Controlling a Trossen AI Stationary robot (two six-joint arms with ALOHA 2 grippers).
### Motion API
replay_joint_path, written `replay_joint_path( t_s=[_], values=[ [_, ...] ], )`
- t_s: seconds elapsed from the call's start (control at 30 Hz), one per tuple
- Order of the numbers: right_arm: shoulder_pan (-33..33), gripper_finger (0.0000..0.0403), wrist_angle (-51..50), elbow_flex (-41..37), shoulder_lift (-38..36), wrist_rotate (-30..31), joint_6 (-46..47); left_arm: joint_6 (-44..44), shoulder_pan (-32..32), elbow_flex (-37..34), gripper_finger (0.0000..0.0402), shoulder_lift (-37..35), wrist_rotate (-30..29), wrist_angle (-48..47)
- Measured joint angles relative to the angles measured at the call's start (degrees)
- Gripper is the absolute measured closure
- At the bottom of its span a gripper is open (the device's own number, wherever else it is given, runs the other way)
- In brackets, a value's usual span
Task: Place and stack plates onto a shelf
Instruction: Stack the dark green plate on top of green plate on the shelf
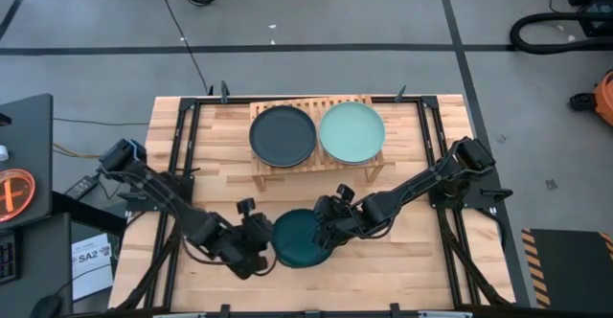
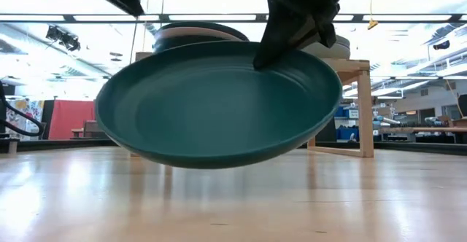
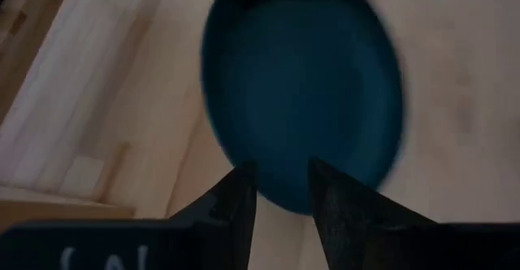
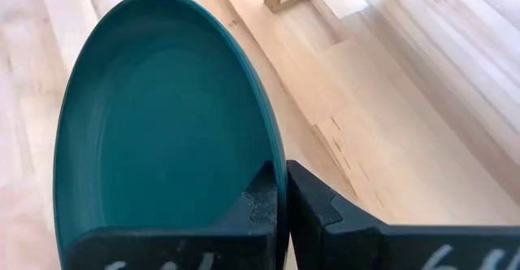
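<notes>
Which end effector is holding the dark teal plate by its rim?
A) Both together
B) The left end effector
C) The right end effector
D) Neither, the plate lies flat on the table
C: the right end effector is shut on the rim of the dark teal plate, which the low view shows lifted and tilted, while the left end effector stands open beside it.

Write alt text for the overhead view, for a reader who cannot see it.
The right claw grips the rim of a dark teal plate near the table's front edge, with the left claw open just beside the plate's other side. Behind them, a charcoal plate and a mint green plate sit side by side on a small wooden shelf.
</notes>
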Motion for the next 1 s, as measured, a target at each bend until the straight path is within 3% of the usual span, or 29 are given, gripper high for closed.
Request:
replay_joint_path(
  t_s=[0.27,0.4,0.63,0.83,1.0],
  values=[
    [0.44,0.0385,-0.16,0.00,0.00,-4.01,0.00,9.48,-6.24,0.02,0.0283,-10.54,-0.10,-2.09],
    [1.00,0.0385,-0.49,0.85,-0.16,-6.02,-1.47,13.69,-9.86,-0.12,0.0283,-16.71,-2.89,-3.36],
    [1.86,0.0385,-3.57,5.39,-3.55,-9.60,-5.88,16.42,-14.79,-8.80,0.0283,-26.93,-8.95,-2.00],
    [0.58,0.0385,-9.90,10.27,-8.72,-10.53,-8.26,19.71,-13.05,-24.50,0.0283,-34.93,-10.30,16.12],
    [-4.01,0.0385,-17.22,13.63,-14.47,-6.36,-9.09,25.86,-8.64,-34.88,0.0283,-38.31,-3.69,33.24]
  ],
)
